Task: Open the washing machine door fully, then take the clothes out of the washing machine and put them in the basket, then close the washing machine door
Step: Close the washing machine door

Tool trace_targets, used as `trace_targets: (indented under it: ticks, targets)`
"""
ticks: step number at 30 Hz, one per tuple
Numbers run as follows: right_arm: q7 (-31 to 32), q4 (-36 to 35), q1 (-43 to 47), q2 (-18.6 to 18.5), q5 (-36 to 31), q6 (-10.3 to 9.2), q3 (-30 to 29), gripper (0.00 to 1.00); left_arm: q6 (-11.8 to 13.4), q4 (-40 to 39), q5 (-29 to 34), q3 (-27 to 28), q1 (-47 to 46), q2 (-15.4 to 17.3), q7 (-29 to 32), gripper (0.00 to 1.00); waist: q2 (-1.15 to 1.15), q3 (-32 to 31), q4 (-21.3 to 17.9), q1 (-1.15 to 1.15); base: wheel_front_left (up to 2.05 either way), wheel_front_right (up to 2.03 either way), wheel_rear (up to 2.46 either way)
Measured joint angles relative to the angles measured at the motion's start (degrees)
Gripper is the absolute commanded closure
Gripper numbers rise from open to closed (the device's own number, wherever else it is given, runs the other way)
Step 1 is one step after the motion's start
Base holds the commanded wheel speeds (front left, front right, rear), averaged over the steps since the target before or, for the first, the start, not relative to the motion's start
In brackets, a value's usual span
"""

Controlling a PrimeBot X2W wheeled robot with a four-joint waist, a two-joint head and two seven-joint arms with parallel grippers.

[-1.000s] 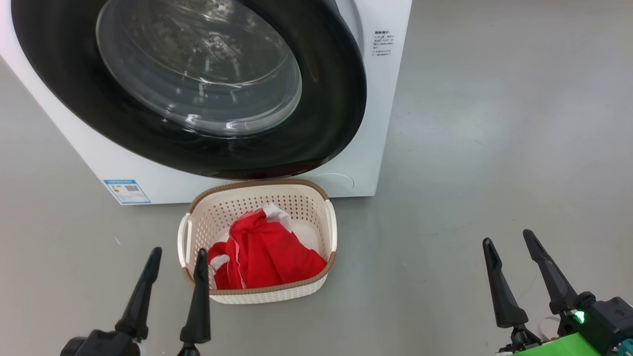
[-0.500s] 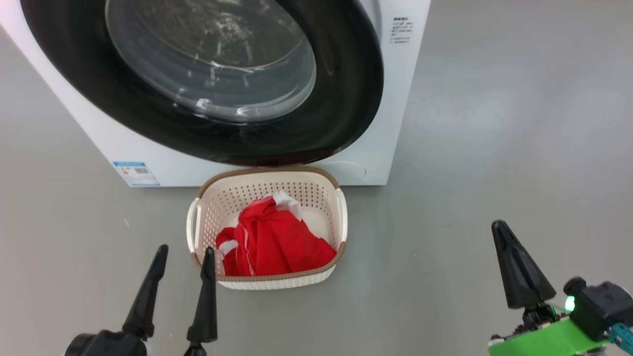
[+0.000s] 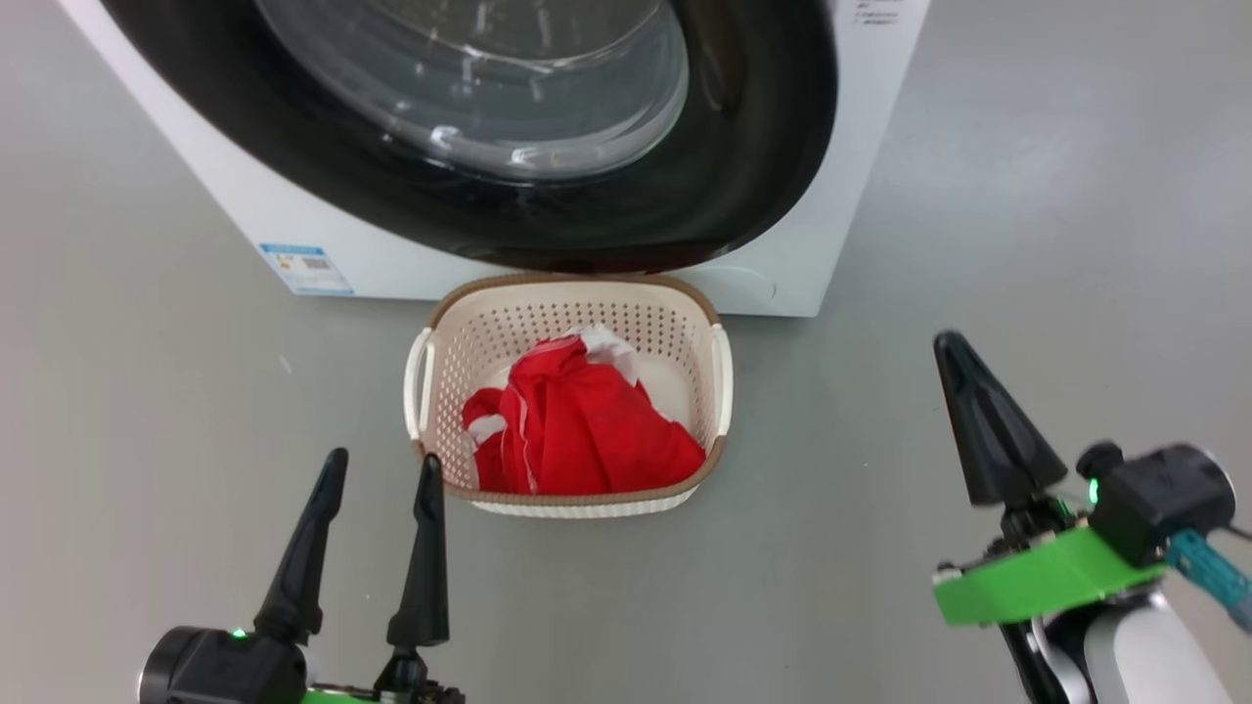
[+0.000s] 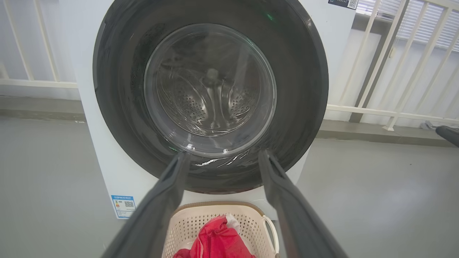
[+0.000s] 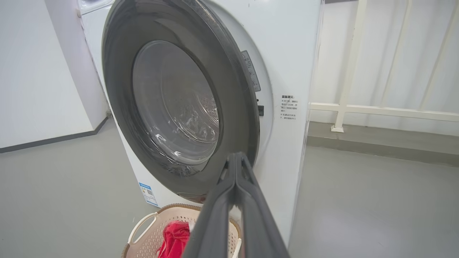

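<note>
Right jaws are pressed together now, their two dark fingers [image 3: 988, 430] forming one blunt black wedge; a second ago they stood apart. They hold nothing and hang over bare floor [image 3: 1027, 196], well to the right of the basket [image 3: 577, 284]. Left jaws stand wide apart and empty, their fingers [image 3: 423, 557] just off the basket's near left corner.

The head camera has also swung. Machine and basket sit higher and further right in its picture than before, but the basket lies against the machine as it did.

The clothes [image 3: 577, 430] are a red bundle with white trim heaped inside the basket. It stands on the floor against the front of the washing machine [image 3: 831, 264], under the lower rim of the washing machine door [image 3: 763, 147]. Through the glass, the steel drum [image 4: 211, 104] shows no red, so unloading looks done.

From the right wrist, the door's right edge seems to stand off the white front and leaves a small dark latch slot [image 5: 260, 110] uncovered. I judge it not yet latched. Jaws closed into a wedge would suit pushing that rim home, which is the step left.

The floor is smooth, matt grey and clean. A white railing [image 5: 358, 107] runs behind the machine, and a pale wall [image 5: 43, 71] with dark skirting stands beside it.
</note>
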Motion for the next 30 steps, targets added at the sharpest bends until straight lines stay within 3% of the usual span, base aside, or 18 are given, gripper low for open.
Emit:
trace_targets:
  ticks: [30]
  targets:
    - [-0.6,19.6,-28.3,-1.3,-2.2,0.00,5.8,1.00,-4.9,1.1,2.1,0.2,-5.1,-5.4,-0.2,0.00,0.00,8.6,7.6,0.00,0.00,0.00,0.00]
